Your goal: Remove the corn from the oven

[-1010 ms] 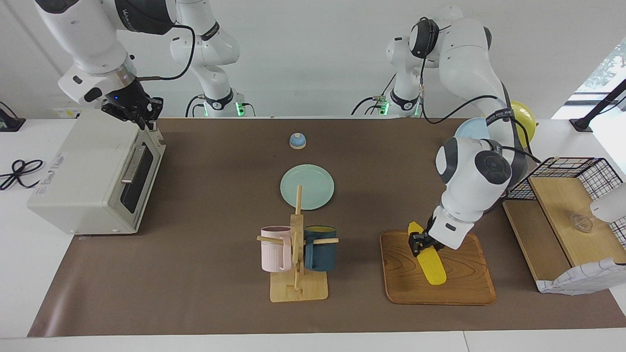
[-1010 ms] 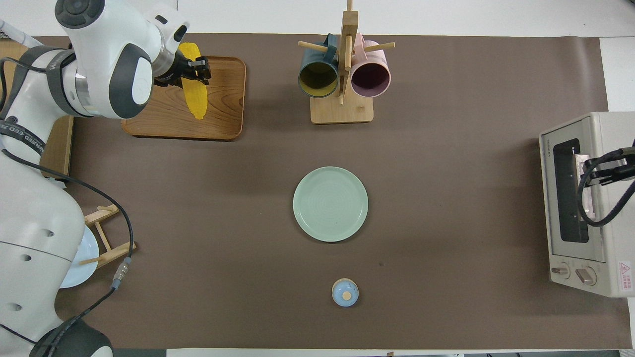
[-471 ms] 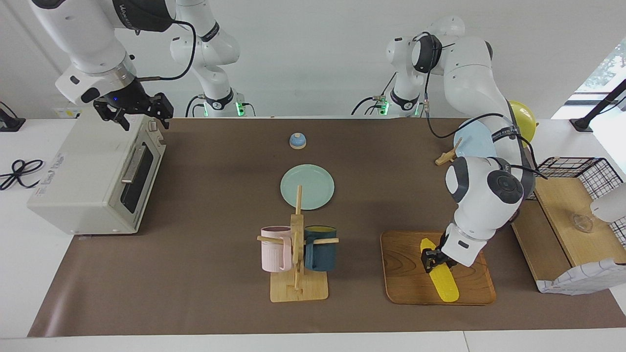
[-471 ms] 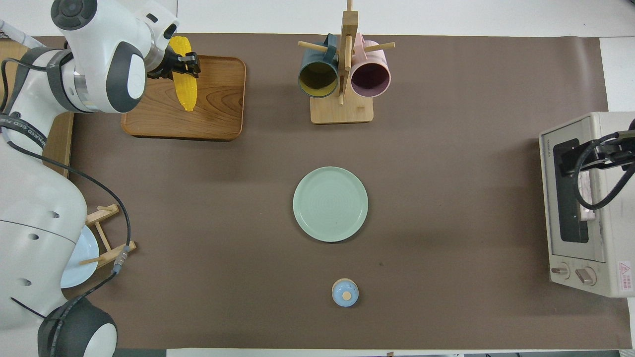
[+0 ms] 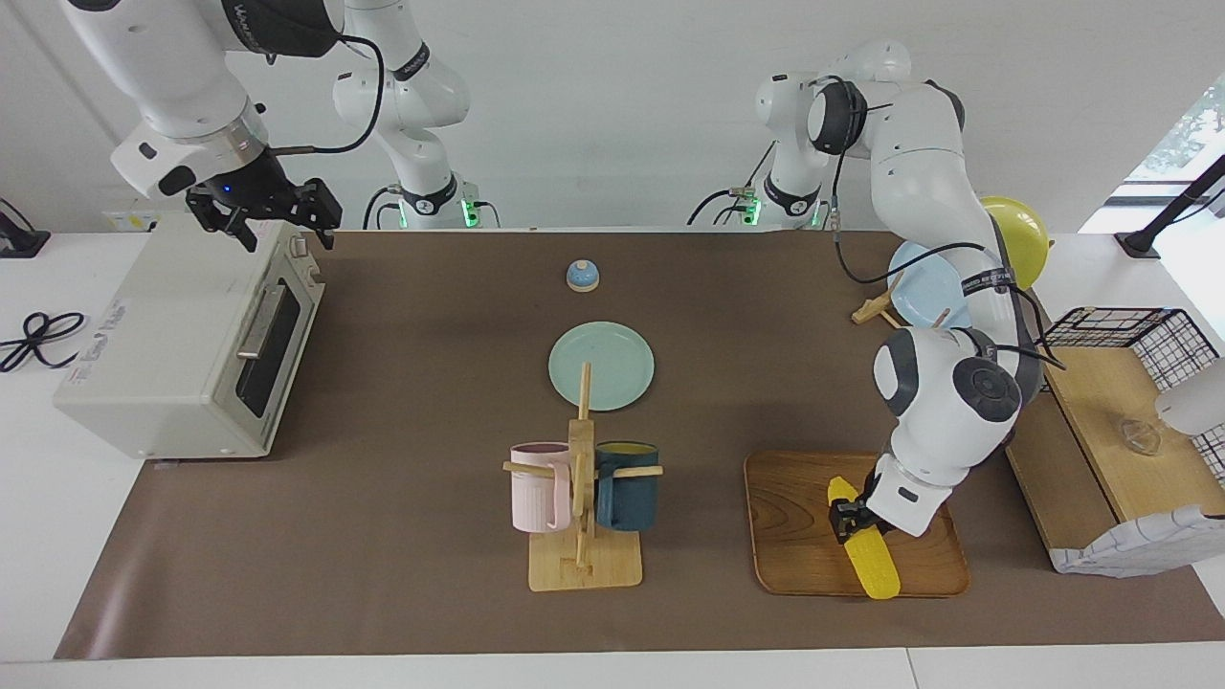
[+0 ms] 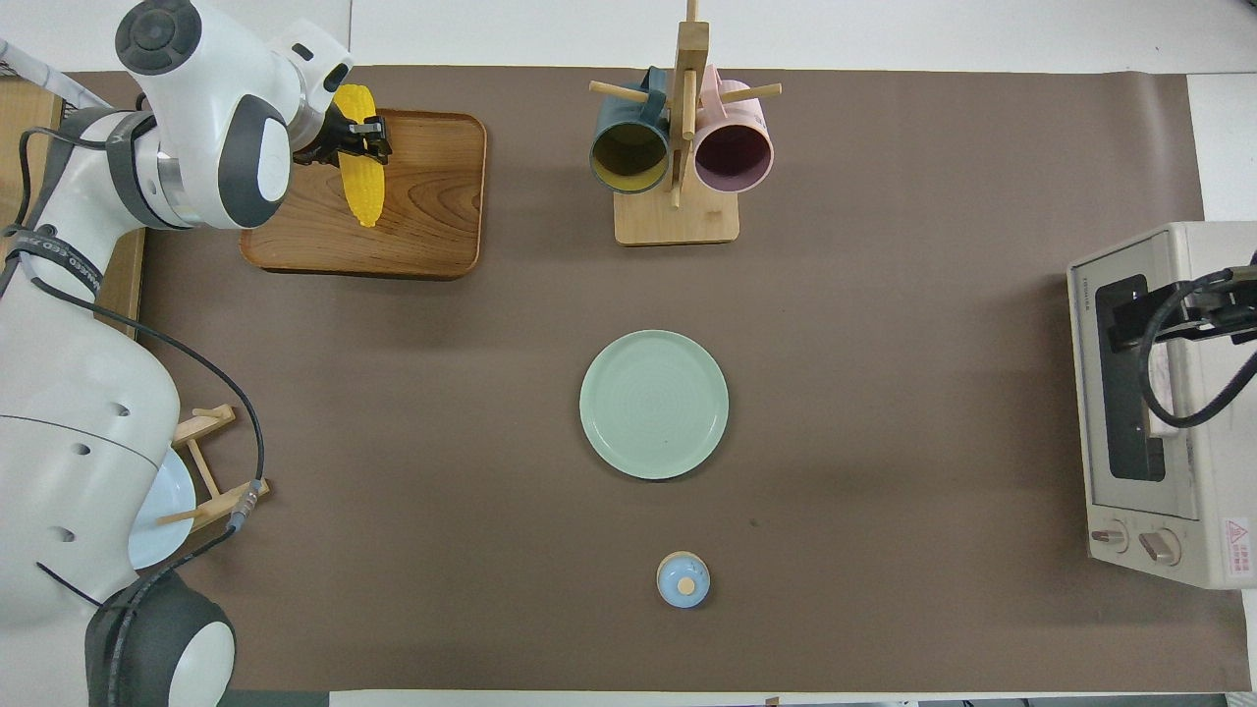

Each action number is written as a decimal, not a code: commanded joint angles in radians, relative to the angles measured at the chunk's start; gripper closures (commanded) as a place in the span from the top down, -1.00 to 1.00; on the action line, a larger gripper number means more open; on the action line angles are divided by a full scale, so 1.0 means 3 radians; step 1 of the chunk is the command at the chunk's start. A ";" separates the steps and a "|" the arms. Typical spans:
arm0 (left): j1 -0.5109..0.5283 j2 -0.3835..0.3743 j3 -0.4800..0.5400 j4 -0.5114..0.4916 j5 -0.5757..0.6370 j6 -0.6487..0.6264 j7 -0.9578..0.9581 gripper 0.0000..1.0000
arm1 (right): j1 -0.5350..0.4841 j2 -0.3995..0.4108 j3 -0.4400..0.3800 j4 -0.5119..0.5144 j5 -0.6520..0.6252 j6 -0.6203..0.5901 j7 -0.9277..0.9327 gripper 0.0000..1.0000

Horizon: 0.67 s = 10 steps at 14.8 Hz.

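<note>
over the wooden tray, left gripper clenches the corn; oven door closed, right gripper spread above it; only release remains.

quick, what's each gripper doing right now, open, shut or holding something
Left gripper: shut on the corn, over the wooden tray.
Right gripper: open, holding nothing, above the oven.

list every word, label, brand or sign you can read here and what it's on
"FRANKA": partly legible lettering on the dark band of the left arm; the rest is unclear.
Oven: small brand text by the door's top corner, too small to read.
Oven: red-and-white warning triangle sticker beside the knobs, wording too small.
Nothing else is readable.
</note>
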 commanded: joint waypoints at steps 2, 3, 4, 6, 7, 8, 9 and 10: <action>0.0014 -0.0035 -0.0021 -0.0158 0.0130 0.0202 0.0079 -1.00 | -0.0081 -0.0092 -0.0044 -0.0134 0.0092 0.0009 0.0074 1.00; 0.0009 -0.0051 -0.0021 -0.0225 0.0120 0.0263 0.0079 0.98 | -0.0081 -0.0082 -0.0050 -0.0119 0.0092 0.0019 0.0074 1.00; 0.0014 -0.0076 -0.0021 -0.0230 0.0130 0.0239 0.0079 1.00 | -0.0070 -0.0067 -0.0050 -0.0119 0.0127 0.0039 0.0069 1.00; 0.0024 -0.0157 -0.0021 -0.0251 0.0120 0.0127 0.0084 1.00 | -0.0019 -0.0082 -0.0040 -0.0154 0.0133 0.0009 0.0048 1.00; 0.0034 -0.0264 -0.0021 -0.0266 0.0120 -0.0041 0.0084 1.00 | -0.0014 -0.0082 -0.0029 -0.0149 0.0133 0.0024 0.0058 1.00; 0.0034 -0.0362 -0.0021 -0.0271 0.0115 -0.0205 0.0079 1.00 | -0.0019 -0.0082 -0.0029 -0.0149 0.0133 0.0014 0.0058 1.00; 0.0029 -0.0504 -0.0021 -0.0276 0.0100 -0.0389 0.0069 1.00 | -0.0024 -0.0082 -0.0029 -0.0149 0.0133 0.0019 0.0053 1.00; 0.0034 -0.0632 -0.0021 -0.0327 0.0100 -0.0532 0.0054 1.00 | -0.0045 -0.0082 -0.0029 -0.0149 0.0133 0.0019 0.0058 1.00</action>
